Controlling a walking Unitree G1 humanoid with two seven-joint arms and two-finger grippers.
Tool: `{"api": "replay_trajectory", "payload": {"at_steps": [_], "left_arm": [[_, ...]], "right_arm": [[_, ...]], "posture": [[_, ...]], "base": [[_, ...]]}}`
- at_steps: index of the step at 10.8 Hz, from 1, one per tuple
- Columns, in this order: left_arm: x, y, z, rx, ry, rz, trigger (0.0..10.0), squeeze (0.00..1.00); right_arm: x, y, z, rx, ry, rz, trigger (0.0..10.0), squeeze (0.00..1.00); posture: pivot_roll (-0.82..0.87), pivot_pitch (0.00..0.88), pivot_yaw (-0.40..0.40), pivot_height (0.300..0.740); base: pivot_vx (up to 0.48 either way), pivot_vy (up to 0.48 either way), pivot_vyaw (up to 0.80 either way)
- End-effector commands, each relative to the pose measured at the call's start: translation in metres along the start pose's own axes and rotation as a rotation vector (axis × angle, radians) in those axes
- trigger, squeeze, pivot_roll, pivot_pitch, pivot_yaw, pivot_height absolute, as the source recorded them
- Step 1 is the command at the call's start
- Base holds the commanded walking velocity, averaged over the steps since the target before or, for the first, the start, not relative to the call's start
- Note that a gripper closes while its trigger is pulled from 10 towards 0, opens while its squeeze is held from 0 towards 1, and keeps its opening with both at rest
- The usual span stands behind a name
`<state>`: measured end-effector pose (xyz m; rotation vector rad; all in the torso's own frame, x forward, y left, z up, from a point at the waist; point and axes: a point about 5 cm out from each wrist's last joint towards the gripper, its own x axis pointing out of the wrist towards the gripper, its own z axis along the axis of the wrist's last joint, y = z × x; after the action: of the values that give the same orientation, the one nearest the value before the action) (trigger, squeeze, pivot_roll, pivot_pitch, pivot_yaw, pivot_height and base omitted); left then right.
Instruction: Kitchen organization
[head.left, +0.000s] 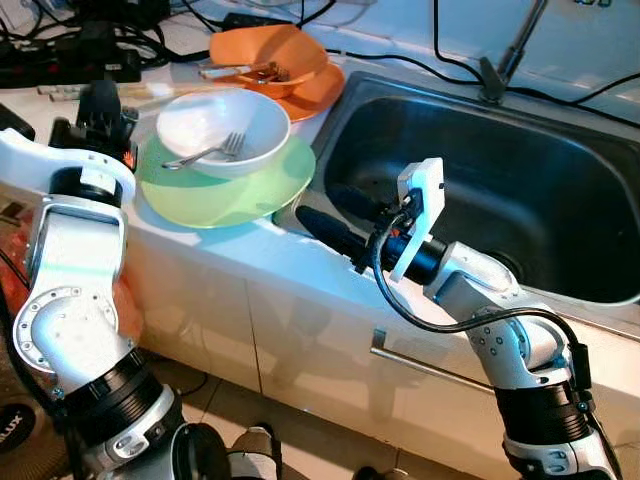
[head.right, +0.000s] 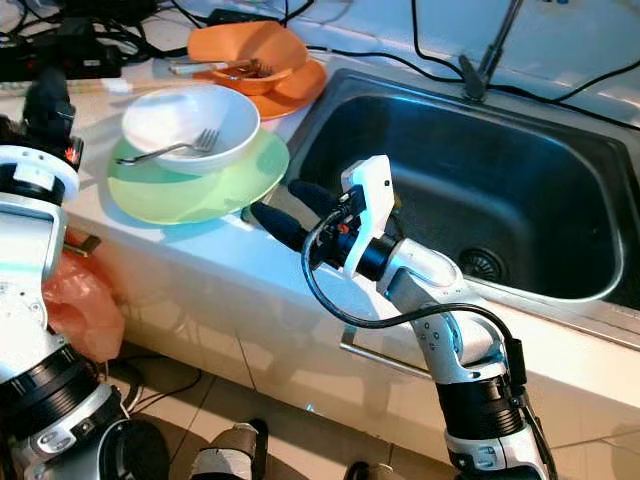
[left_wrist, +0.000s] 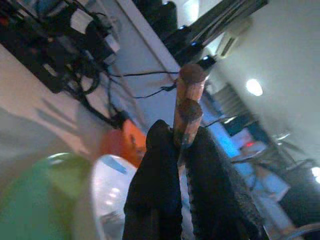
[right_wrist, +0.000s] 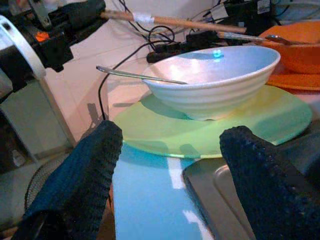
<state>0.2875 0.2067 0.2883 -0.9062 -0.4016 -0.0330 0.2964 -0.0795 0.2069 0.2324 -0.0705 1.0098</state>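
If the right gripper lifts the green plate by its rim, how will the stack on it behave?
The white bowl sits loose on the green plate, so it will probably slide if the plate tilts. The fork leans over the bowl's rim and may tip out. The glossy plate likely feels slippery to the open right gripper.

sink (head.left: 560, 290): right end cut by edge | chopsticks (left_wrist: 188, 105): lower ends hidden in left gripper (left_wrist: 182, 145)
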Motion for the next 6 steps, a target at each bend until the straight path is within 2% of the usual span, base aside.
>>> {"api": "replay_trajectory", "payload": {"at_steps": [1,2,3,4,6], "left_arm": [[0.004,-0.02,-0.004,-0.056,0.008,-0.093,0.0,0.0],[0.008,-0.023,-0.002,-0.133,0.032,-0.139,0.0,0.0],[0.009,-0.021,-0.003,-0.161,0.052,-0.154,0.0,0.0],[0.011,-0.02,-0.017,-0.222,0.133,-0.199,0.0,0.0],[0.01,-0.027,-0.05,-0.314,0.248,-0.242,0.0,0.0]], "right_arm": [[-0.002,-0.002,-0.002,-0.008,-0.001,-0.018,10.0,0.0],[-0.001,-0.002,-0.001,-0.001,-0.013,-0.027,10.0,0.0],[-0.001,-0.002,0.0,0.008,-0.023,-0.034,10.0,0.0],[0.002,-0.005,0.006,0.084,-0.09,-0.08,10.0,0.0],[0.008,-0.013,0.015,0.246,-0.199,-0.176,10.0,0.0]], "posture": [[0.25,0.112,-0.026,0.74],[0.25,0.112,-0.026,0.74],[0.24,0.111,-0.025,0.74],[0.24,0.111,-0.022,0.74],[0.21,0.112,-0.016,0.74]], "base": [[0.0,0.0,0.0],[0.0,0.0,0.0],[0.0,0.0,0.0],[0.0,0.0,0.0],[0.0,0.0,0.0]]}}
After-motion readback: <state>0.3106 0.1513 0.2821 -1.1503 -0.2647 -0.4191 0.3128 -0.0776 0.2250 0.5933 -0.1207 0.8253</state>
